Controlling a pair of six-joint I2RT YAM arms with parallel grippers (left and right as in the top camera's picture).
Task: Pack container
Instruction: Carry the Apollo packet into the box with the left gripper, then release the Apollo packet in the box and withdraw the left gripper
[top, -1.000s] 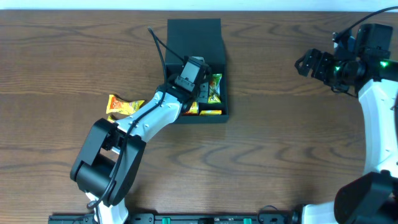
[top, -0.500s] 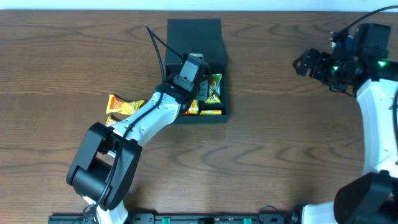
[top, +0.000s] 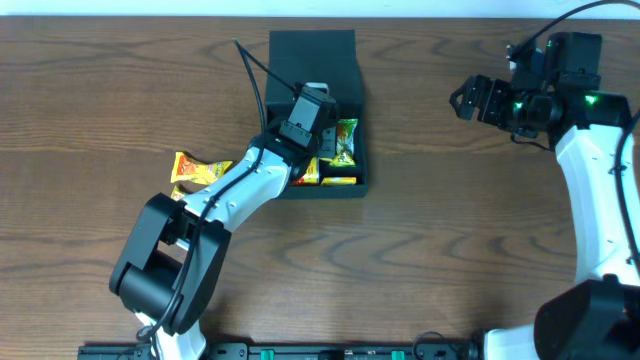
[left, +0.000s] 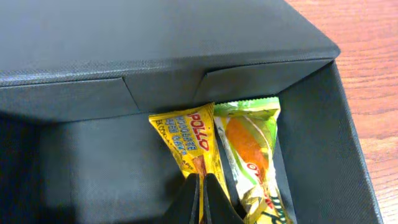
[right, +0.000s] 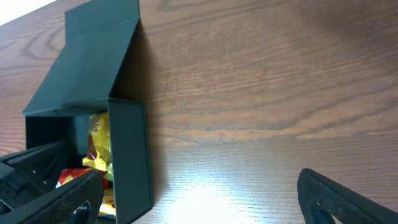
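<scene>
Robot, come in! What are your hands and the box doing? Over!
Left gripper shut on yellow packet, inside the container. Right gripper open, off to the side. Lid up, two yellow packets outside on the table. Left arm across the opening.

Box (left: 161, 43) looks like matte dark cardboard with a fine, slightly rough weave. Snack packets (left: 186, 137) are glossy, crinkly plastic. Table (top: 450, 230) is smooth brown wood grain with a slight sheen.

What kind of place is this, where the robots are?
Probably a robot lab or test bench: a left arm and a right arm stand at a wooden table, with snack packets in a dark cardboard box.
</scene>
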